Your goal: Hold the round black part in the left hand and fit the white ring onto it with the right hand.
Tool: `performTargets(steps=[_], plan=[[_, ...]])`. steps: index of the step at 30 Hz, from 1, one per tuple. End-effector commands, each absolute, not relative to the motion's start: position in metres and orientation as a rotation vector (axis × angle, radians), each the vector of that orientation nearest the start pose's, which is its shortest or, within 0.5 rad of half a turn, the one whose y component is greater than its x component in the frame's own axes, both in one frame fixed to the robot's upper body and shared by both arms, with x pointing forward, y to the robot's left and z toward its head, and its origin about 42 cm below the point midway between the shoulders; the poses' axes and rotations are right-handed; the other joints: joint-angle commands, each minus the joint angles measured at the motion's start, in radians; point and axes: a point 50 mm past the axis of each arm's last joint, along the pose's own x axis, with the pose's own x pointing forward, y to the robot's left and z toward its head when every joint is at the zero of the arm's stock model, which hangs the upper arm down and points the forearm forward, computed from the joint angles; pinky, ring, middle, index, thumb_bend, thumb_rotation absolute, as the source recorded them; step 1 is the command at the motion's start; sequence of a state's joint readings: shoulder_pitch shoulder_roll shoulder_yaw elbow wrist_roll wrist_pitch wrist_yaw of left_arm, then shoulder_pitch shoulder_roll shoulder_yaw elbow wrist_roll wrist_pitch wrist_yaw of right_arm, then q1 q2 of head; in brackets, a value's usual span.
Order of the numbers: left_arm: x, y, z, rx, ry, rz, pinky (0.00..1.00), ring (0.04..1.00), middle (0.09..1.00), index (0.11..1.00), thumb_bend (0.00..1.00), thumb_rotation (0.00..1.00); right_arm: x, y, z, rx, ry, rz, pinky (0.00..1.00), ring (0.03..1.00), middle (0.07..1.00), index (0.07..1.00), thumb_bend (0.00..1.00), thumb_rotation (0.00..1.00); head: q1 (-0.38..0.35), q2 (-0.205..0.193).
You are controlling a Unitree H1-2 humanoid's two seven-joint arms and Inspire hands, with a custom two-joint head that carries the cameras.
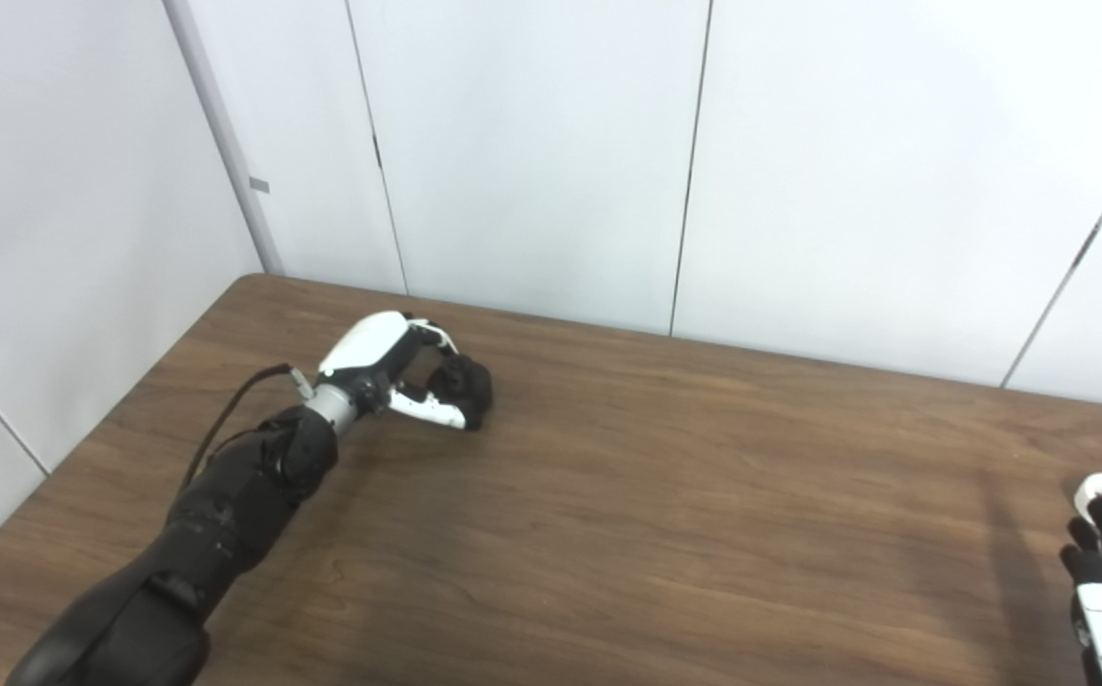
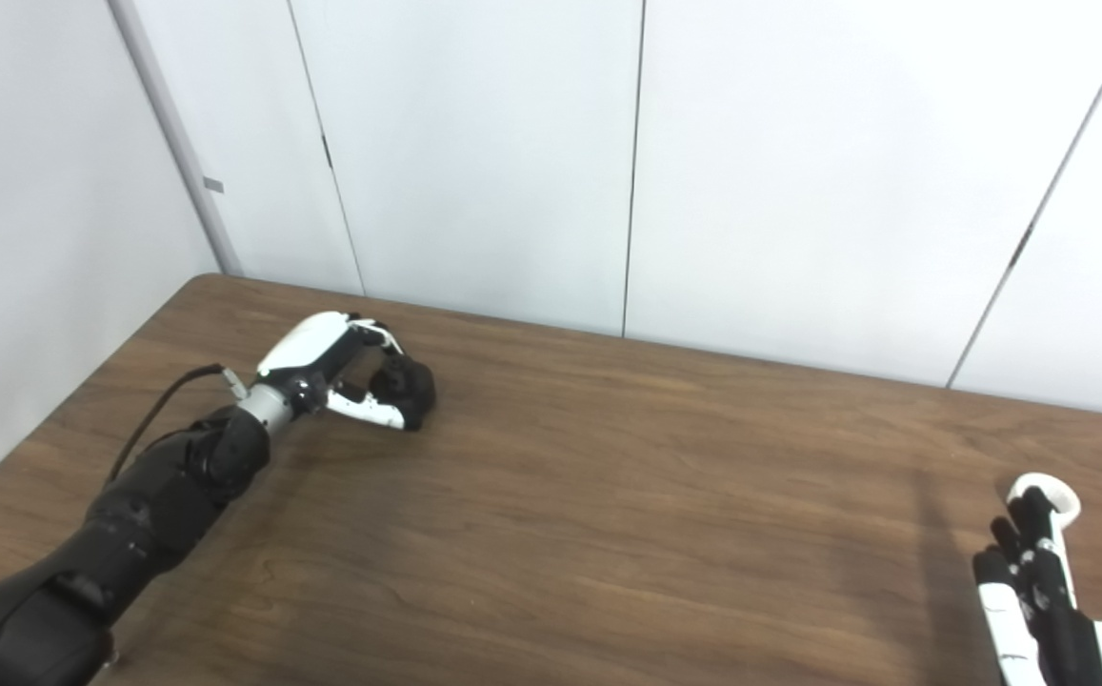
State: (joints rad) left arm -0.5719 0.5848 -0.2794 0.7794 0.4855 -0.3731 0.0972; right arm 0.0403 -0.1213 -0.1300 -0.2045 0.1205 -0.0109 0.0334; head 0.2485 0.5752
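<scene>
1. Left eye view is showing the left hand [image 1: 396, 367] reaching to the far left part of the table [image 1: 665, 495], with its fingers curling over the black part [image 1: 463, 389] and the thumb lying under it on the near side; the hand is looking closed on the part, though whether the part is lifting off the wood I cannot tell.
2. Right eye view is showing the right hand [image 2: 1036, 581] coming in at the bottom right corner, fingers pointing away from the robot, with the white ring [image 2: 1046, 497] sitting at the fingertips; whether the hand is gripping the ring or only touching it I cannot tell.
3. The ring is lying well apart from the black part, across the width of the table, so the coming move is turning on closing that gap: the ring is needing to travel leftward, or both hands toward the middle.
4. The right hand is by far the nearer to the ring, the left to the black part.
5. Counting: one black part, one white ring, two hands.
</scene>
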Motion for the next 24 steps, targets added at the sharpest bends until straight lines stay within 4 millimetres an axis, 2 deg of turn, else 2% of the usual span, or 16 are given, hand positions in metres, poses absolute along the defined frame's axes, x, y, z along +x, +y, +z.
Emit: performTargets(steps=[1,5,13,14,20,24], plan=[[0.449,0.368,0.178,1.136,-0.255,-0.214,1.0,0.905,0.729,0.481,0.52,0.05,0.273,-0.278,0.176,-0.039,-0.318,-0.067,0.96,0.969,1.0,1.0,0.47,0.69,-0.009,0.003],[0.435,0.333,0.178,1.097,-0.361,-0.29,1.0,0.9,0.721,0.481,0.52,0.05,0.273,-0.272,0.191,-0.059,-0.346,-0.062,0.93,0.961,0.988,0.991,0.48,0.68,-0.015,0.004],[0.404,0.272,0.169,1.003,-0.516,-0.42,1.0,0.896,0.702,0.481,0.52,0.05,0.274,-0.257,0.226,-0.075,-0.436,-0.053,0.92,0.974,0.985,0.99,0.45,0.64,-0.089,0.014],[0.4,0.265,0.167,0.992,-0.526,-0.438,1.0,0.902,0.703,0.481,0.52,0.06,0.273,-0.255,0.229,-0.071,-0.442,-0.06,0.93,0.975,0.982,0.986,0.47,0.63,-0.097,0.018],[0.381,0.233,0.161,0.939,-0.568,-0.532,1.0,0.911,0.702,0.481,0.52,0.06,0.273,-0.245,0.238,-0.058,-0.467,-0.06,0.99,0.984,0.98,0.968,0.53,0.63,-0.149,0.028],[0.368,0.212,0.16,0.917,-0.598,-0.607,1.0,0.916,0.706,0.481,0.52,0.06,0.27,-0.236,0.238,-0.072,-0.469,-0.056,0.99,0.982,0.981,0.975,0.54,0.65,-0.195,0.032]])
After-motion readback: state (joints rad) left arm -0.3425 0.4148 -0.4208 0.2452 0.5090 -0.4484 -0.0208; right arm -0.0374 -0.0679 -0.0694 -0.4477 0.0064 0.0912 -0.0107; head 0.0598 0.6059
